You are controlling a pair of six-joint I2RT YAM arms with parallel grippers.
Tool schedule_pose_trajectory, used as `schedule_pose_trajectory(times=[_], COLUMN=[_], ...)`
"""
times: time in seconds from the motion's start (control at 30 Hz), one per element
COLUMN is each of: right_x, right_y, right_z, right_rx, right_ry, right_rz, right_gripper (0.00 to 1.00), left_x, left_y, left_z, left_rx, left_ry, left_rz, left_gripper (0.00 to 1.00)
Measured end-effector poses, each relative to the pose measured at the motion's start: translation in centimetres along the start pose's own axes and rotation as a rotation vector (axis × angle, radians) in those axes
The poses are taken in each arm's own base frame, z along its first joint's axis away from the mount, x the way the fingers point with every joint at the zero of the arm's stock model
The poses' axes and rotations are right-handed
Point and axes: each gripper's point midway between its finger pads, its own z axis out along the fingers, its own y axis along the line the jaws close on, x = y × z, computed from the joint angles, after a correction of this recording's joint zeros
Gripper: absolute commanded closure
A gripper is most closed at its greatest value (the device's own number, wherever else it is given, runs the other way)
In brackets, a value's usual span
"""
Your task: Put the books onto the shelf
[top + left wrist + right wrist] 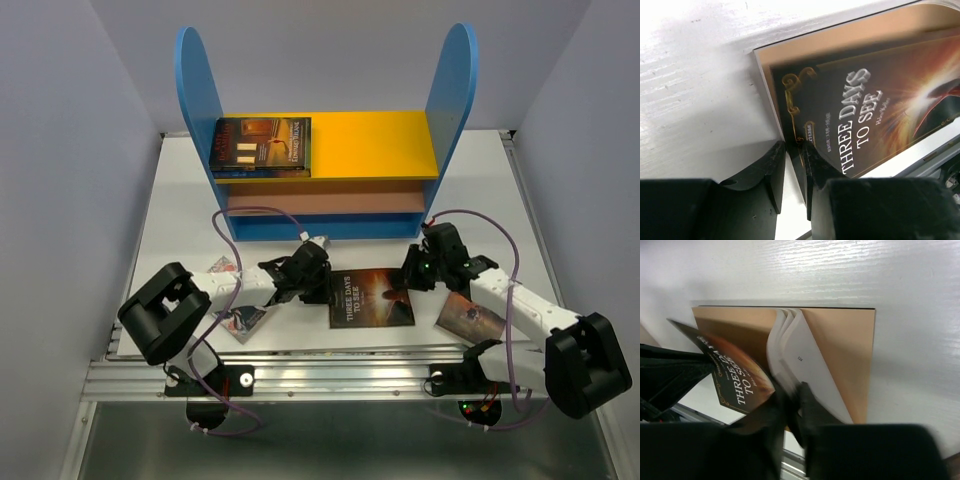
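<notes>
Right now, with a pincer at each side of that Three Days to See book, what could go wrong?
The Three Days to See book is fanned open at the right pincer, which may catch only a few loose pages; lifting could crease or tear them. The left pincer is opening at the book's edge and doesn't grip it yet, so the book might slip out or sag between the arms.

Yellow top board [380, 145] free beside stacked books [262, 146]

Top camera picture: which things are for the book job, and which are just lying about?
Job:
shelf
dark book on it
Three Days to See book
book under right arm

Lying about:
purple cables
metal rail
</notes>
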Motion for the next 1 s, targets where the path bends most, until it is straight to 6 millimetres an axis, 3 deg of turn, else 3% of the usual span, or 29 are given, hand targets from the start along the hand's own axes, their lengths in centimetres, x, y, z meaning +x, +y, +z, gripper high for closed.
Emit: schedule_pose_trajectory(times=[0.03,0.1,0.2,0.3,0.43,0.5,0.6,0.7,0.87,1.0], right_x=[0.0,0.0,-0.1,-0.6,-2.6,-3.6,-3.8,-3.4,-3.0,-4.1], right_y=[-0.3,-0.4,-0.1,0.9,3.2,4.0,4.9,5.6,5.9,6.9], right_z=[0.0,-0.1,-0.5,-1.1,-2.2,-2.5,-2.6,-2.6,-3.1,-4.3], right_rx=[0.016,0.026,0.032,0.027,0.007,0.002,-0.016,-0.04,-0.048,-0.074], right_ry=[0.001,0.005,0.014,0.016,-0.002,-0.012,0.011,0.058,0.106,0.096], right_rz=[-0.008,-0.035,-0.053,-0.052,-0.049,-0.043,-0.026,-0.01,0.017,0.028], right_gripper=[0.99,0.99,0.99,0.99,0.99,0.99,0.99,0.99,0.99,1.0], left_x=[0.0,-0.4,-1.1,-1.6,-3.8,-5.5,-7.7,-9.7,-12.1,-13.0], left_y=[0.0,0.0,-0.3,-1.1,-3.4,-5.0,-6.4,-7.8,-8.7,-8.3], left_z=[0.0,0.1,0.0,-0.9,-4.8,-7.9,-11.1,-13.2,-14.8,-14.6], left_rx=[-0.004,-0.012,-0.001,0.022,0.095,0.143,0.177,0.184,0.142,0.081], left_ry=[0.001,-0.01,-0.033,-0.062,-0.188,-0.294,-0.417,-0.503,-0.586,-0.595], left_rz=[0.002,0.016,0.051,0.099,0.224,0.304,0.402,0.493,0.65,0.737], left_gripper=[0.67,0.61,0.24,0.01,0.01,0.01,0.01,0.01,0.01,0.01])
